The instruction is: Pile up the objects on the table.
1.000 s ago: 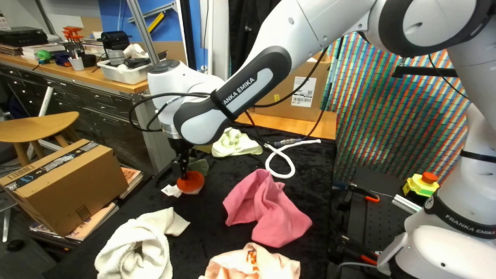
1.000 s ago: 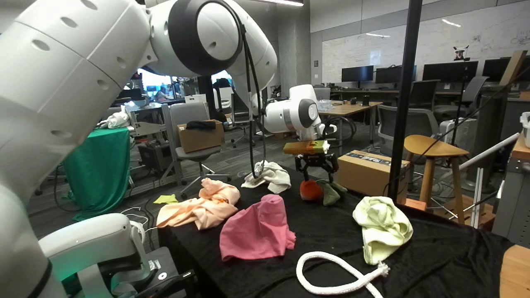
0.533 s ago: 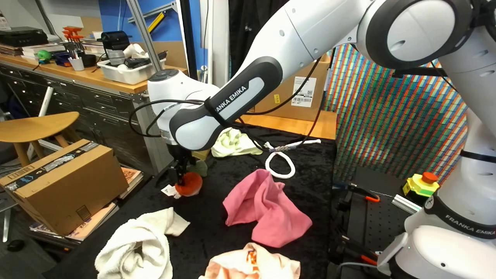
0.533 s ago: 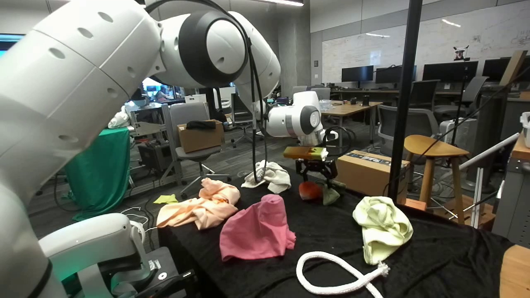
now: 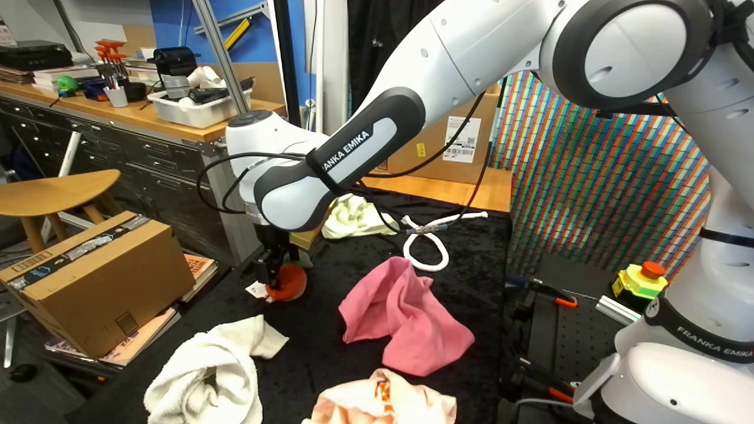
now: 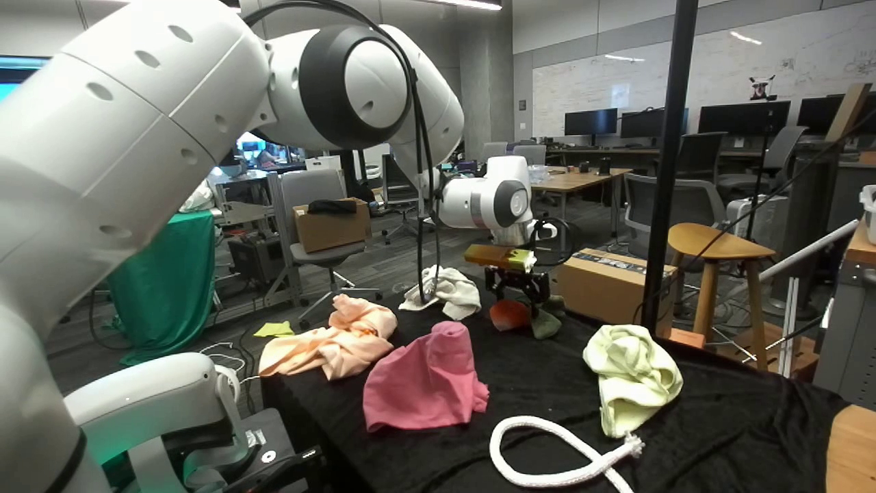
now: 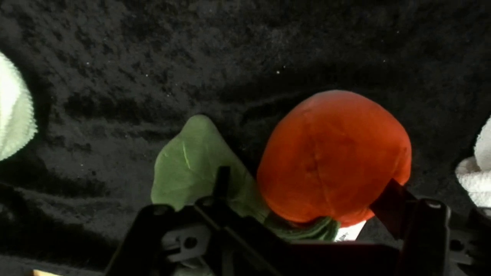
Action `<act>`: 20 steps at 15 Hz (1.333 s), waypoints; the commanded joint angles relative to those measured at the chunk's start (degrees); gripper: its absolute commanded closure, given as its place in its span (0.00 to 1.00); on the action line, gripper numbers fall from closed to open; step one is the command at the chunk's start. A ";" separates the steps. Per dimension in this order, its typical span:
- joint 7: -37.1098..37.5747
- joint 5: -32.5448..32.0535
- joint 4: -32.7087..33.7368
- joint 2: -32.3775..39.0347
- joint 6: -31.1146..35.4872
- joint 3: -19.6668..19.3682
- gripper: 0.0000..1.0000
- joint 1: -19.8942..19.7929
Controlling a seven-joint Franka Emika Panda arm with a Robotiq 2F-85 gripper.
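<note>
A plump, round, orange-red plush fruit (image 7: 337,149) with a stitched seam lies on the velvety black tabletop (image 7: 172,69), below the pincer (image 7: 307,176). A matte green leaf (image 7: 188,165) lies beside it; a white tag (image 7: 351,231) pokes out. The pincer is released, jaws wide apart over fruit and leaf. A pink cloth (image 5: 406,321) peaks in smooth folds, a white towel (image 5: 232,365) curls, thick and nubby, and a white rope (image 6: 547,481) crosses itself in a loop.

Four cloths (image 5: 406,327), one rope (image 6: 602,464), seemingly one plush (image 7: 335,161)
</note>
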 commanded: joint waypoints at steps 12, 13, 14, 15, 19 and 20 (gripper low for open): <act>-1.09 0.31 -3.79 -8.13 -7.61 0.77 0.92 1.35; -1.11 0.41 -4.55 -9.71 -7.96 0.89 0.90 1.29; -1.36 0.56 -6.20 -11.88 -7.58 0.99 0.90 0.92; -1.49 0.81 -7.97 -14.16 -7.11 1.08 0.90 0.45; -0.61 1.04 -17.96 -24.87 -4.59 0.24 0.89 -1.95; -0.64 1.30 -20.60 -27.46 -4.28 0.08 0.89 -2.84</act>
